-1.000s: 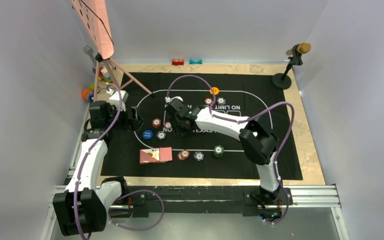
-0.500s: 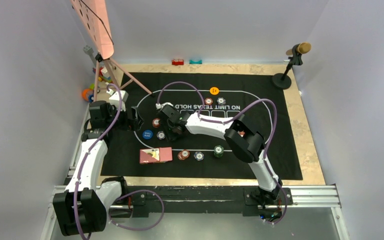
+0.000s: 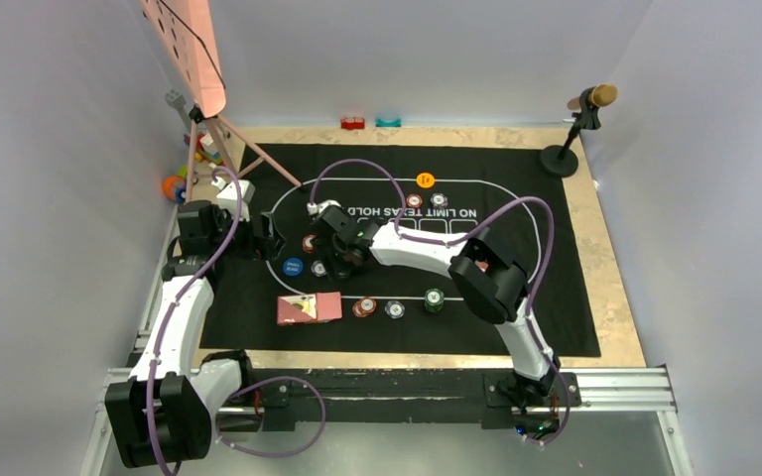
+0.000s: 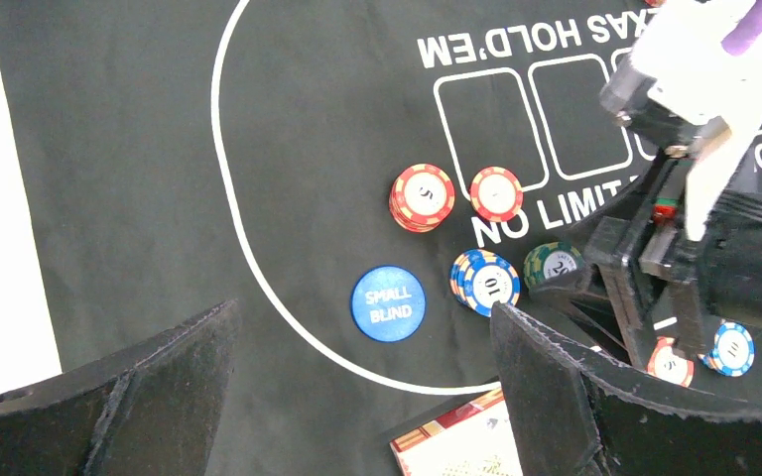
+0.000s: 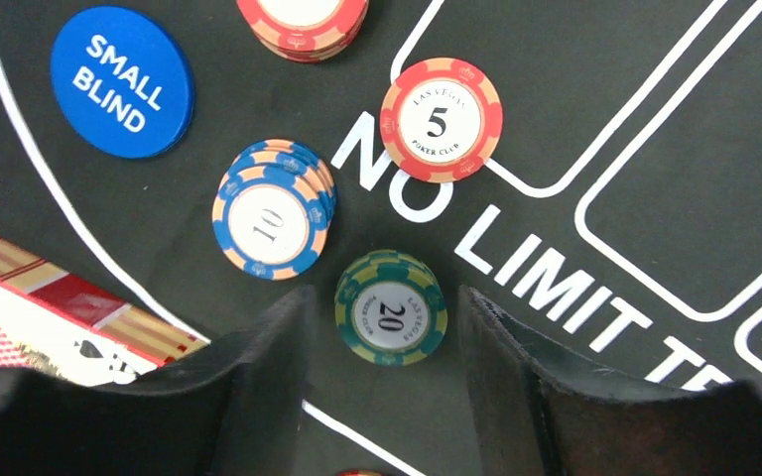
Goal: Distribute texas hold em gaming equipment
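My right gripper (image 5: 385, 297) is open low over the mat, its fingers either side of a green "20" chip stack (image 5: 391, 307) with gaps showing on both sides. Close by lie a blue "10" chip stack (image 5: 272, 210), a red "5" chip (image 5: 441, 119), a red chip stack (image 5: 303, 20), the blue SMALL BLIND button (image 5: 122, 81) and the red-backed cards (image 5: 50, 317). My left gripper (image 4: 362, 312) is open and empty above the mat, near the blue button (image 4: 387, 303). In the top view the right gripper (image 3: 342, 258) sits over this cluster, and the left gripper (image 3: 268, 238) is to its left.
On the black mat (image 3: 556, 307) lie a red chip (image 3: 363, 306), a blue-grey chip (image 3: 394, 308), a green chip (image 3: 434, 298), an orange button (image 3: 425, 179) and two chips (image 3: 414, 200) beside it. A pink stand (image 3: 220, 129) and toy blocks (image 3: 174, 185) are at the far left, a microphone (image 3: 575, 129) at the far right.
My right arm has swung left and slightly nearer, bringing its open gripper over the chip cluster beside the blue button. The left arm has not moved.
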Available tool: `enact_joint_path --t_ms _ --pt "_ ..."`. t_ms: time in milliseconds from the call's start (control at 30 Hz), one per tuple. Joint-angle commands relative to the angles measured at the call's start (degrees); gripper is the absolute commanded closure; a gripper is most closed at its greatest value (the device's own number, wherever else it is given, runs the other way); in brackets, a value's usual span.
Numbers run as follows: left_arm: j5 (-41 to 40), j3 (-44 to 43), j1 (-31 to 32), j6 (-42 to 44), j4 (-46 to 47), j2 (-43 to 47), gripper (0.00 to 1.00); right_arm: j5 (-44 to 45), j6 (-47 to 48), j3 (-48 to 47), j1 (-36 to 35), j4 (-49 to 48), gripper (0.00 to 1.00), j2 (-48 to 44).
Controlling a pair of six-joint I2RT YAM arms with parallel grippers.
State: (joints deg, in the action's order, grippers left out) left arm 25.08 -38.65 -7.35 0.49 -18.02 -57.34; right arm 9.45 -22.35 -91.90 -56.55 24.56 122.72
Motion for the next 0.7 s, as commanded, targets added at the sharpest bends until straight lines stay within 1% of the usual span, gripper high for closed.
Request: enact_joint_path --t_ms 0,67,200,267,367,500,567,667 --pt "0.39 0.07 -0.14 -0.76 1.71 0.34 0.00 1.11 2.18 0.23 0.37 -1.10 0.37 -7.64" --pt "0.29 0.04 -0.16 -0.75 1.75 0.46 0.00 1.20 2.90 0.72 0.40 -0.87 0.31 -9.41" --pt "0.32 0.07 -0.15 -0.73 1.61 0.69 0.00 3.18 3.31 3.00 0.59 0.58 0.29 -14.98" --pt "0.32 0.11 -0.17 -0.74 1.59 0.89 0.00 4.38 2.27 6.61 1.22 0.83 0.29 -19.66" --pt "0.64 0.08 -0.17 -0.70 1.65 0.72 0.00 7.23 -0.92 12.36 2.72 4.46 0.29 -24.63" --pt "0.76 0.07 -0.12 -0.75 1.44 0.48 0.00 11.27 -6.54 20.89 4.03 9.77 0.24 -31.11" --pt "0.79 0.20 -0.19 -0.76 1.32 0.42 0.00 11.70 -9.60 24.55 5.21 12.26 0.21 -34.02" --pt "1.07 0.19 -0.14 -0.76 1.34 0.30 0.00 10.21 -12.41 29.64 7.26 13.22 0.19 -38.00"
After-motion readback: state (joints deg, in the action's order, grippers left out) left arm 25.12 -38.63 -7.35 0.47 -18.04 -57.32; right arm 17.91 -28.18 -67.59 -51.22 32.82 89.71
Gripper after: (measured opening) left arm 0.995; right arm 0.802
